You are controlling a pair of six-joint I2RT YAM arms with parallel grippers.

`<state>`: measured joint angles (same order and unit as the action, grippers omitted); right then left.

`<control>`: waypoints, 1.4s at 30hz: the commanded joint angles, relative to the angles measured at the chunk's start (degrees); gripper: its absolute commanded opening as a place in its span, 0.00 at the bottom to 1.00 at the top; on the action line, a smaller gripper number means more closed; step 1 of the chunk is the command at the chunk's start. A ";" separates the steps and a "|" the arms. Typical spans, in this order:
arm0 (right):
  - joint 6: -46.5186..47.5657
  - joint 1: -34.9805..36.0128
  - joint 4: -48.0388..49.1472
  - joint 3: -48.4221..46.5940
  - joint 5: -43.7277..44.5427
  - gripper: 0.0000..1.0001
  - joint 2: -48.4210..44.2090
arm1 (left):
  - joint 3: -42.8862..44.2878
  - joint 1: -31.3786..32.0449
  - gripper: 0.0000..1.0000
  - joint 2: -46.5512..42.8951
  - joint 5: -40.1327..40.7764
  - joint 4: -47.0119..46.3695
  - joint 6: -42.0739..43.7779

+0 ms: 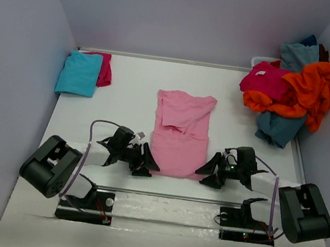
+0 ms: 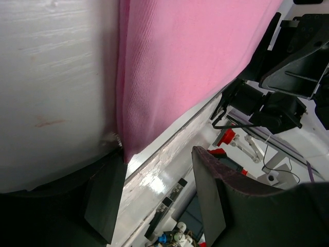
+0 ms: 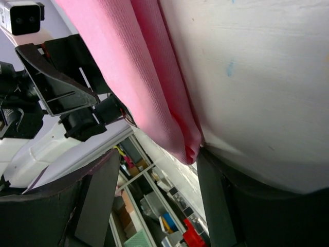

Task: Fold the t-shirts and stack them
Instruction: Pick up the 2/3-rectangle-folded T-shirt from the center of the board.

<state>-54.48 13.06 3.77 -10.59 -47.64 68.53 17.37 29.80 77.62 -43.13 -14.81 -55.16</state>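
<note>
Now, left tool (image 1: 147, 168): jaws are held wide apart with nothing between them; one fingertip (image 2: 110, 172) is set just beside the near-left hem corner of the light pink t-shirt (image 1: 178, 137).
Right tool (image 1: 210, 173): jaws are likewise spread wide and nothing is gripped; one fingertip (image 3: 205, 159) is seen just beside the near-right hem corner of the light pink t-shirt.
Light pink t-shirt: it is laid flat on the surface (image 1: 124, 106) as a narrow lengthwise strip, its hem towards the arms and its far part rumpled.
Handling: the cloth is judged light, soft and limp. No shape would be kept when it is lifted, and layers could slip apart if only the top one is caught.
Where to hold: the two hem corners are best pinched through all layers, one per tool, so that the hem can be carried evenly towards the far end.
Risk: an uneven lift is likely to skew the fold.
Turquoise t-shirt (image 1: 79, 72): folded, far to the left of the light pink t-shirt, over a magenta t-shirt (image 1: 105, 70).
Unfolded heap (image 1: 297, 92): orange, magenta and grey-blue cloth is piled far to the right of the light pink t-shirt.
</note>
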 commanded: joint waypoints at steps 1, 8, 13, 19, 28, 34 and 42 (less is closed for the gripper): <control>0.52 0.65 4.48 2.06 3.43 0.67 3.36 | -1.63 0.78 0.66 1.30 3.50 0.49 0.75; -0.19 1.18 8.36 2.33 2.55 0.55 8.19 | -1.72 0.78 0.64 3.14 3.93 -0.31 1.10; 0.16 1.18 6.96 2.50 2.90 0.53 6.62 | -1.55 0.78 0.62 3.24 5.07 0.57 1.54; 1.04 1.18 3.79 2.24 3.60 0.53 4.33 | -0.32 0.78 0.62 0.78 8.24 5.31 3.21; 1.57 1.18 3.26 2.33 3.34 0.53 3.98 | -0.05 -1.76 0.63 3.92 8.69 5.67 5.85; 2.09 1.18 2.56 2.33 3.43 0.53 3.54 | 1.18 -1.76 0.62 9.29 8.42 3.13 6.82; 2.27 1.18 2.47 2.77 3.78 0.52 3.63 | 0.83 -1.76 0.58 10.62 8.16 2.15 6.73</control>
<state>-54.30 13.63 9.02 -9.37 -47.99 72.01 20.78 28.36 85.54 -46.35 -17.67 -53.67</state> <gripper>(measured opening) 0.525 0.609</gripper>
